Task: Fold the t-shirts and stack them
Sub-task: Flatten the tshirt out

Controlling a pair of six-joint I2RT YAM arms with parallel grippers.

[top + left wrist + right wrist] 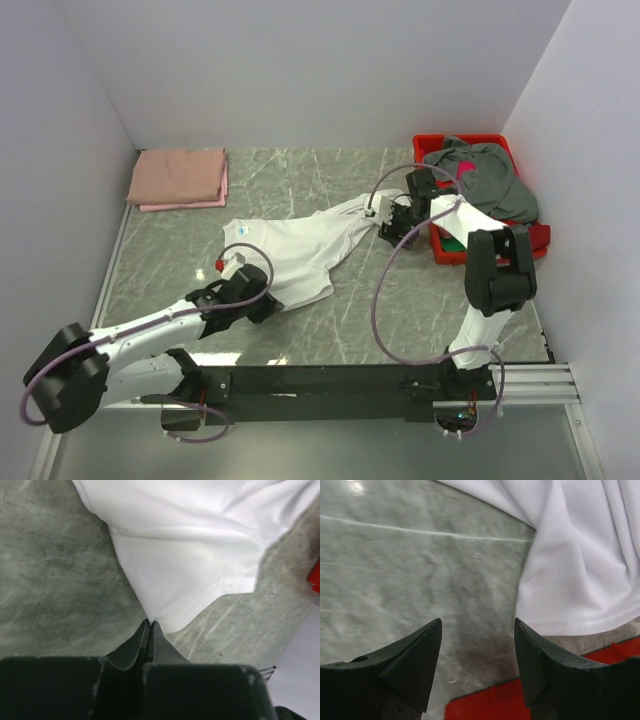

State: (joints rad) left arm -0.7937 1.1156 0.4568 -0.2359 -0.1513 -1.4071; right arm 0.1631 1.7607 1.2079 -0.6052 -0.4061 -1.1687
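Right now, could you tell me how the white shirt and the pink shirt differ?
The white shirt lies unfolded and rumpled mid-table; the pink shirt sits folded in the far left corner. The left end effector pinches the white shirt's edge; nothing touches the pink shirt. Both rest on the table.

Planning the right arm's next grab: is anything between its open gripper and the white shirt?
Nothing visible. Only the table surface lies between the right gripper and the white t-shirt, whose hem is close by.
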